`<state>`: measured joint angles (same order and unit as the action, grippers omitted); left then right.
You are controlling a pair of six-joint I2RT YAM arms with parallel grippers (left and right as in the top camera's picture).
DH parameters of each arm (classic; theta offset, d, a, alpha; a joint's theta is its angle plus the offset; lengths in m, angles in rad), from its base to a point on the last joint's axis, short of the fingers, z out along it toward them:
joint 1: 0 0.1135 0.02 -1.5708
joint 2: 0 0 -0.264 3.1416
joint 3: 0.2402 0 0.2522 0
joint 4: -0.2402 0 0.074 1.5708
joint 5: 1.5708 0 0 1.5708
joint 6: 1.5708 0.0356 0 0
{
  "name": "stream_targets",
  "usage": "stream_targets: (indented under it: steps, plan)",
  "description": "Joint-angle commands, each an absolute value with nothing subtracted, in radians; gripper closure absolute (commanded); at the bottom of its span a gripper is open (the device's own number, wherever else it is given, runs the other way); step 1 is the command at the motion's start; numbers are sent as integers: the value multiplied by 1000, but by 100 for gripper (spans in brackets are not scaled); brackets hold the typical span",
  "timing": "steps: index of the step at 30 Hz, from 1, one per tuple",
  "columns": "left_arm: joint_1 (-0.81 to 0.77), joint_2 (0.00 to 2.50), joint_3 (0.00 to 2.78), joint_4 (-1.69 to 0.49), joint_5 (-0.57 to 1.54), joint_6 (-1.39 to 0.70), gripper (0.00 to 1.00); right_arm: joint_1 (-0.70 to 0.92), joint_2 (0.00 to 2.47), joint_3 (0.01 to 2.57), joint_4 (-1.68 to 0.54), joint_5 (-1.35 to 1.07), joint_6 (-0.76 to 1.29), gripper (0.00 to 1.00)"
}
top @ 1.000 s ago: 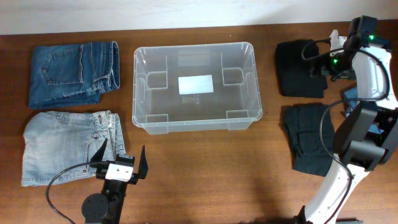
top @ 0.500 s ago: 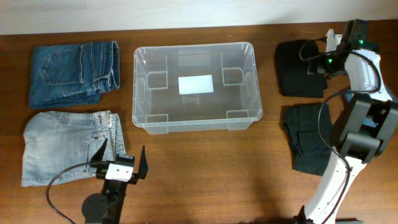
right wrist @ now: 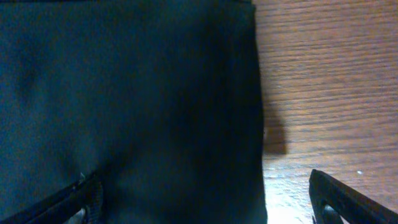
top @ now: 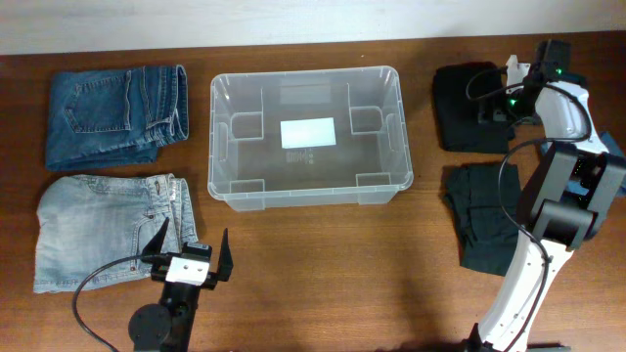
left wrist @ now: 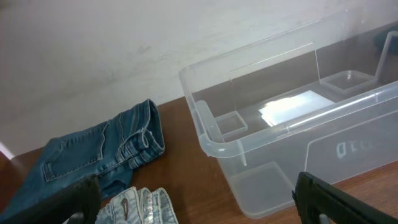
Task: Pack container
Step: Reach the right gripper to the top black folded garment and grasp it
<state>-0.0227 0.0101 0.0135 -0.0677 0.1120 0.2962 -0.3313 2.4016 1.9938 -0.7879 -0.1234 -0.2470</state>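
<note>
Swinging inward, the right gripper (right wrist: 205,208) is hovering wide open over a folded black garment (top: 468,122), likely a first pick; left gripper (top: 193,240) idling open, clear container (top: 223,137) sitting empty at centre.

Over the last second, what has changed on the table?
The right gripper has swung toward the container, over the upper black garment, open and holding nothing. The left gripper, the container, the dark jeans, the light jeans and the lower black garment stayed put.
</note>
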Motion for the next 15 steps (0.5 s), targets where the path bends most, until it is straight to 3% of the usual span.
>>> stream_targets:
  steps: [1,15]
  plan:
    - [-17,5,9,-69,108,305,1,-297,2438,2008,-795,-154,-254,2]
    - [-17,5,9,-69,108,305,1,-284,2488,2000,-830,-248,-252,1]
